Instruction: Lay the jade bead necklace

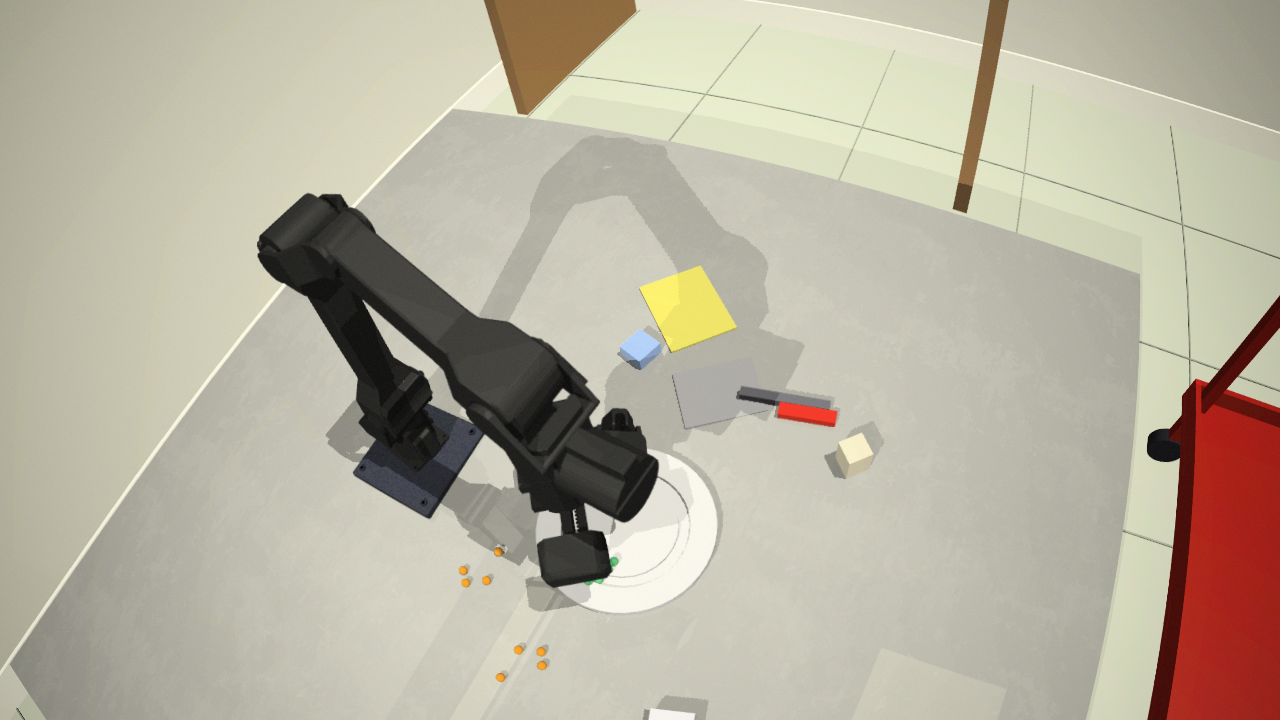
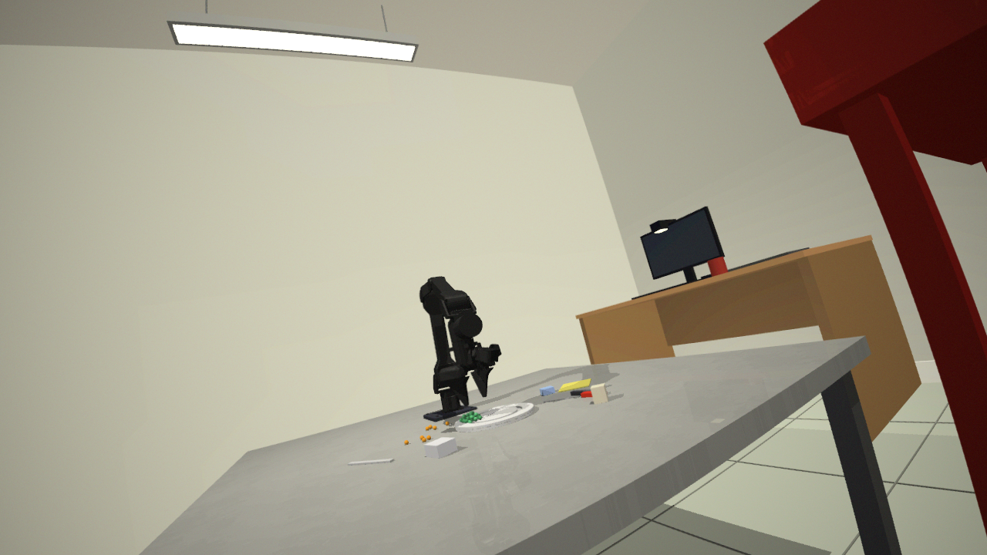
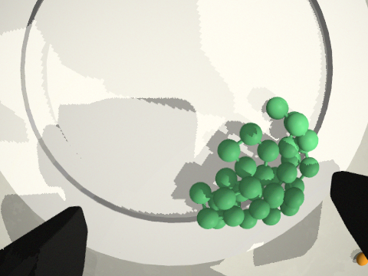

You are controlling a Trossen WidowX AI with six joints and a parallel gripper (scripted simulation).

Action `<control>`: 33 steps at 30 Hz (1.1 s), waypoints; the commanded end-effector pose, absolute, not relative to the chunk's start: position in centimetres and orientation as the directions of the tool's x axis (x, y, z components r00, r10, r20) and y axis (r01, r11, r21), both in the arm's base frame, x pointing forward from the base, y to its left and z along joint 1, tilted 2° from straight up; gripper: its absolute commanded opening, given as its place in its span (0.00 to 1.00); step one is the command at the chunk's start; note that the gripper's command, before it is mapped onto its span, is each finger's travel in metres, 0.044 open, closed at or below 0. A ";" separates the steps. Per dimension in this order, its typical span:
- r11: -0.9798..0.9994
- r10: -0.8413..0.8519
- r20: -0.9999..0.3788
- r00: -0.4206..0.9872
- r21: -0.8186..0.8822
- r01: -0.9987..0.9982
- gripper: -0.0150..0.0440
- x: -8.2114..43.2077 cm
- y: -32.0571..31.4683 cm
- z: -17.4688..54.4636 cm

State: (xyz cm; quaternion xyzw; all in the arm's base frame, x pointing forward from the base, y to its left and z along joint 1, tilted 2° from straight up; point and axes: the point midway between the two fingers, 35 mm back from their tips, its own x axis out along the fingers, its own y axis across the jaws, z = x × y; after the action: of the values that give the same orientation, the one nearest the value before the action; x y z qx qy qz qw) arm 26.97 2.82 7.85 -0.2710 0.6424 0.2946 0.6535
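The jade bead necklace [image 1: 614, 561] [image 2: 470, 417] [image 3: 250, 187] lies in a bunched heap of green beads on one side of the round bead board [image 1: 702, 537] [image 2: 526, 412] [image 3: 115, 245]. The heap covers a short stretch of the groove and spreads to both sides of it. The rest of the ring in the wrist view shows no beads. My gripper [image 2: 474, 398] [image 3: 214, 204] is open and empty, above the board. In the wrist view its fingers stand wide, one on each side of the heap. In the top view the arm hides most of the necklace.
Several orange beads [image 1: 541, 651] [image 3: 362, 259] lie beside the board. A white block [image 2: 440, 447] lies beyond them. A blue block [image 1: 640, 348], yellow square [image 1: 687, 308], grey square [image 1: 716, 395], dark bar [image 1: 760, 395], red bar [image 1: 807, 414] and cream block [image 1: 854, 454] lie past the board.
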 end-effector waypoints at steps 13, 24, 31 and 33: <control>0.681 0.037 -0.999 0.001 0.024 -0.732 1.00 27.0 2.8 8.1; 0.322 0.035 -0.999 0.002 0.009 -0.947 0.90 28.1 0.3 8.5; 0.061 0.034 -0.999 0.002 0.000 -0.998 0.90 28.7 -1.4 8.7; 0.061 0.034 -0.999 0.002 0.000 -0.998 0.90 28.7 -1.4 8.7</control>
State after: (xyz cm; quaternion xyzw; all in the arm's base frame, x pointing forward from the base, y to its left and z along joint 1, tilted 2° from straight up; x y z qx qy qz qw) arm 28.45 -0.54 8.75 -0.4430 0.5337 0.4573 0.5566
